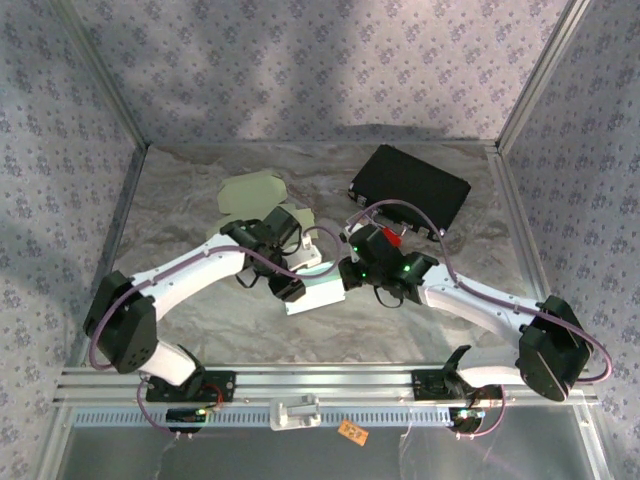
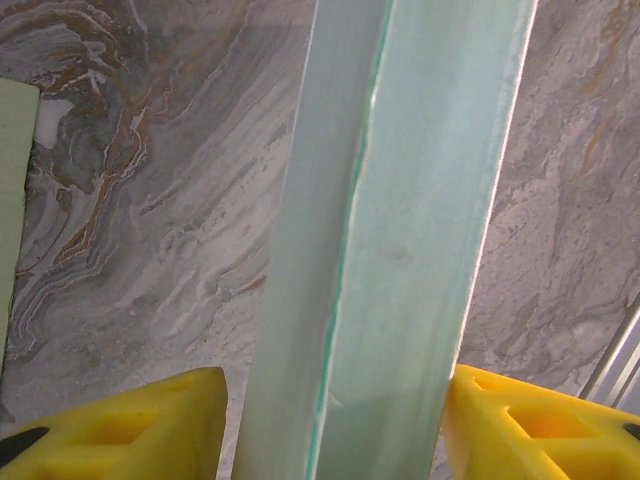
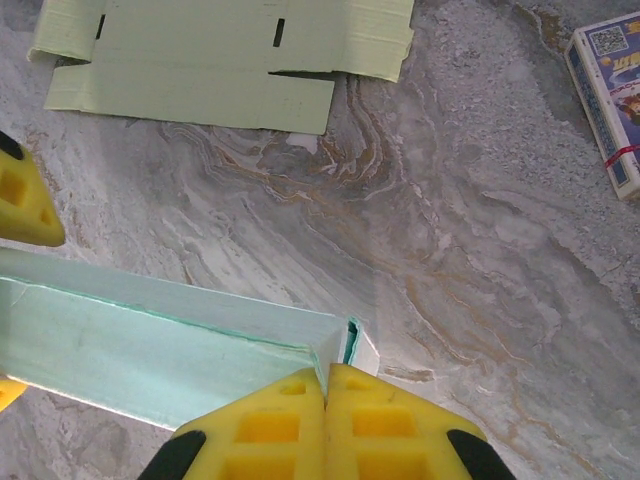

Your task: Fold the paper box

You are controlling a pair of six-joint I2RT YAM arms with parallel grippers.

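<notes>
Bright even light, soft shadows, close foreground slightly blurred.

The left arm [image 1: 190, 270] and right arm [image 1: 480, 300] bend inward, wrists nearly meeting. The left gripper [image 2: 335, 430] has its jaws spread, one finger on either side of the paper box [image 2: 400, 250]. The right gripper [image 3: 327, 388] is pinched closed on the box's end flap, fingers pressed together.

The left gripper [image 2: 335, 430] is holding its yellow fingers [image 2: 130, 425] apart at the bottom corners, flanking a pale mint-green folded paper box [image 2: 400, 220] that is running upright through the middle. A sliver of grey marbled tabletop [image 2: 160, 220] is showing beside the left-hand finger. A light green flat cardboard sheet [image 2: 12, 200] is lying at the far left edge.
</notes>
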